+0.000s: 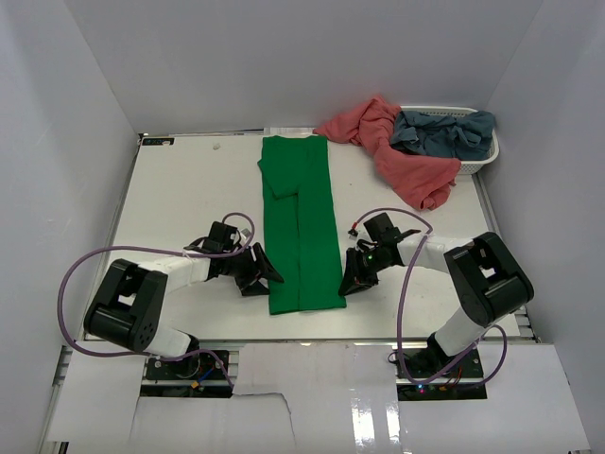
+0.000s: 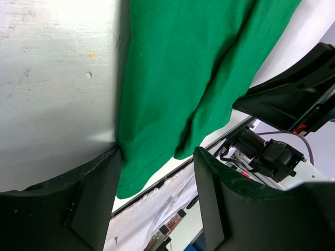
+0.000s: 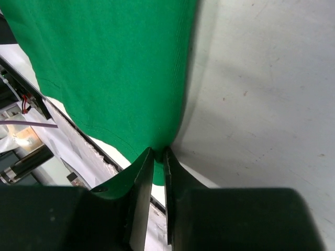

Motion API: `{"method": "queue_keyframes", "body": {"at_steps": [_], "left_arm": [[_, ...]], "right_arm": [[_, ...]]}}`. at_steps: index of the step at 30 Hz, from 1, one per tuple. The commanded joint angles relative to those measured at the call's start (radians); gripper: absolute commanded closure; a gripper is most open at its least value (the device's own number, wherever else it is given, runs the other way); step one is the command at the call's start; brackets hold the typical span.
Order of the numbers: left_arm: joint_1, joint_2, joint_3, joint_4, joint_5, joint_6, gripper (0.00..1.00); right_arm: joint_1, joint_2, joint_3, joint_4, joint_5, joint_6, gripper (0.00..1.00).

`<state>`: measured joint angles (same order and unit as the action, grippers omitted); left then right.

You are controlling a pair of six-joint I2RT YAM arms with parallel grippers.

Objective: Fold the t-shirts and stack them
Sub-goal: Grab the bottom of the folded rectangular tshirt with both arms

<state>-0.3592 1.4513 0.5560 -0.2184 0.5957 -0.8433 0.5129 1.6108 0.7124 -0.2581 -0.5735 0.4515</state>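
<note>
3 t-shirts, 1 white basket, 2 robot arms, 1 table

Green t-shirt — long folded strip, flat between left gripper and right gripper, near corner pinched by the right. Salmon-pink t-shirt, grey-blue t-shirt — crumpled, touching, well beyond the right gripper.

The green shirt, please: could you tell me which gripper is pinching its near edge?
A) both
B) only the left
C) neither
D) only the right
D: the right gripper is shut on the green shirt, while the left gripper stands open with cloth between its fingers.
</note>
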Motion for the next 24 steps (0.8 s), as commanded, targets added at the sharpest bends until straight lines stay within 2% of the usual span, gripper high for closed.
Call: {"method": "queue_keyframes", "body": {"at_steps": [1,2,4,13,24], "left_arm": [[-0.012,0.014,-0.050,-0.022,-0.071,0.020,0.32],[-0.012,0.014,-0.051,-0.021,-0.071,0.020,0.32],[-0.012,0.011,-0.059,-0.022,-0.066,0.018,0.33],[-0.012,-0.026,-0.103,-0.024,-0.059,0.018,0.36],[-0.012,-0.074,-0.151,-0.039,-0.070,0.023,0.55]], "right_arm": [[0.009,0.011,-0.019,0.017,0.001,-0.004,0.82],[0.010,0.012,-0.021,0.016,0.001,-0.005,0.88],[0.009,0.009,-0.021,0.014,0.001,-0.007,0.92],[0.010,-0.026,-0.027,-0.015,0.015,-0.013,0.92],[0.009,-0.032,-0.027,-0.017,0.012,-0.013,0.92]]}}
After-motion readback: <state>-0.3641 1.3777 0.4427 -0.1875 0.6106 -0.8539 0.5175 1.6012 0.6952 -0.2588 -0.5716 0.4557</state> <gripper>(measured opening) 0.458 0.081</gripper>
